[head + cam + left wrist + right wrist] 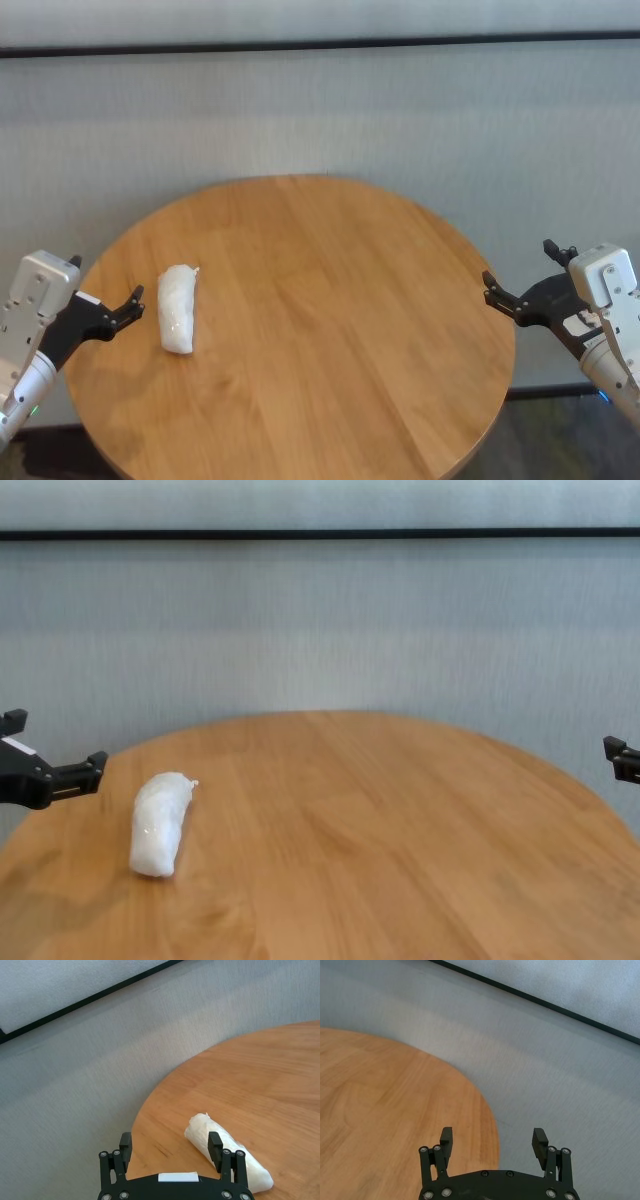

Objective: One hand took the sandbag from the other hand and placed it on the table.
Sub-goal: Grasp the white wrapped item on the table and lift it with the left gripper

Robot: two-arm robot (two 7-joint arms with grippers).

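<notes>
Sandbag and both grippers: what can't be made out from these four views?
- sandbag, left wrist view: its middle is hidden behind one finger of the left gripper.
- right gripper, chest view: cut off by the frame edge, only a tip shows.
- sandbag underside: hidden against the table in every view.

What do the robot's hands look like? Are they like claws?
A bit like claws. The left gripper and the right gripper are black, each with two thin fingers dotted with small silver screws. Behind each sits a boxy silver-grey wrist. A green light glows low on the left arm, a blue one on the right.
</notes>
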